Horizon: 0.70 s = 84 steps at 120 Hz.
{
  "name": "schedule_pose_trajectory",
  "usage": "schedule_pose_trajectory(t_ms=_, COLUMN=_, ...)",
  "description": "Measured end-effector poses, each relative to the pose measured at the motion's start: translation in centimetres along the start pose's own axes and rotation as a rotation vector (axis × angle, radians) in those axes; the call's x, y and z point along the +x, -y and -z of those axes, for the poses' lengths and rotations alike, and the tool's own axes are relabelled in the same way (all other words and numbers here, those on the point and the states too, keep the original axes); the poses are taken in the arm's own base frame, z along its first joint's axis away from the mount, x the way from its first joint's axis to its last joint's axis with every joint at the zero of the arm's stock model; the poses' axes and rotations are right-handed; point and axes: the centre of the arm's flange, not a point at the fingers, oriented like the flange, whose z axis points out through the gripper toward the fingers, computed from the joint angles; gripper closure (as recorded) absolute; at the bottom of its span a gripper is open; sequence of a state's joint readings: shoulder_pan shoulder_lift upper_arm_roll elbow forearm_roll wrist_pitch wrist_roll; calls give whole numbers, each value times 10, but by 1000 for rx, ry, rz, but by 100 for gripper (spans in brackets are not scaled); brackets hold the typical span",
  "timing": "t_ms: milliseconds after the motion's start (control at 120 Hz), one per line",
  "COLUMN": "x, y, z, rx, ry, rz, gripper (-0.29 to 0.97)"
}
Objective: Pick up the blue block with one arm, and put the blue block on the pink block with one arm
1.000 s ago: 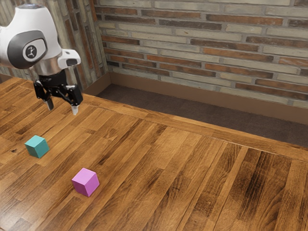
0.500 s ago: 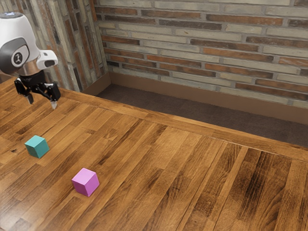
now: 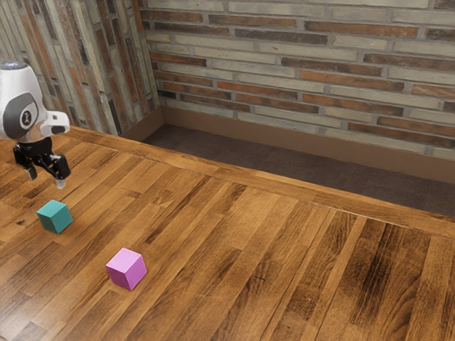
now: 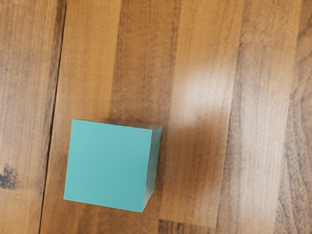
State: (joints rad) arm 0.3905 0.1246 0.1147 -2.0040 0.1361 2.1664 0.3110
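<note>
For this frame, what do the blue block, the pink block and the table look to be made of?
Blue block: teal, uniform matte faces without grain or seams, likely plastic or painted; the render leaves it open. Pink block: same flat, even colour, probably the same material. Table: wood planks, shown by grain, dark knots and board seams; a soft sheen in the wrist view suggests a varnished finish.

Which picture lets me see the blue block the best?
The wrist view. The blue block looks big there, seen from above, with its top face and one side plain. The exterior view shows it small on the table, near the gripper and apart from the pink block.
</note>
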Motion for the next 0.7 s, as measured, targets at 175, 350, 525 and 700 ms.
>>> schedule_pose_trajectory(t_ms=175, x=-2, y=8, z=-19, rx=2, ry=-9, rz=-55, gripper=0)
schedule_pose_trajectory(t_ms=350, x=-10, y=12, z=-42, rx=0, ry=-6, rz=-100, gripper=0)
schedule_pose_trajectory(t_ms=525, x=-14, y=12, z=-71, rx=-5, ry=-1, rz=-138, gripper=0)
schedule_pose_trajectory(t_ms=700, x=-11, y=12, z=-87, rx=-3, ry=-11, rz=-168, gripper=0)
